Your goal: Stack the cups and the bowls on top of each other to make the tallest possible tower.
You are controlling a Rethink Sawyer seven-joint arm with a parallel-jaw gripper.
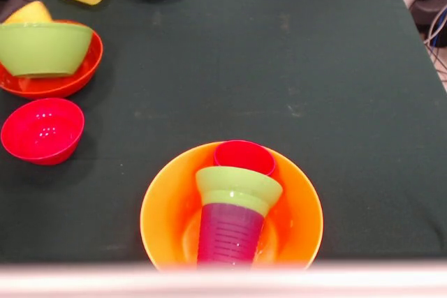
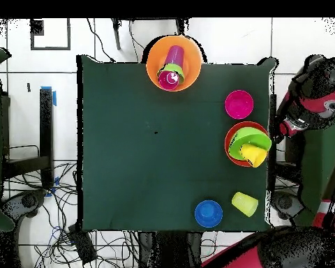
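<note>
The tower of large yellow-orange plastic bowl, purple ribbed cup, small green bowl and red-pink cup stands at the desk's near edge. Gripper state cannot be determined. Next step: fetch the small red-pink bowl, left.

A large yellow-orange plastic bowl at the dark green table's top edge holds a stack — ribbed purple cup, small green bowl, red-pink cup.
</note>
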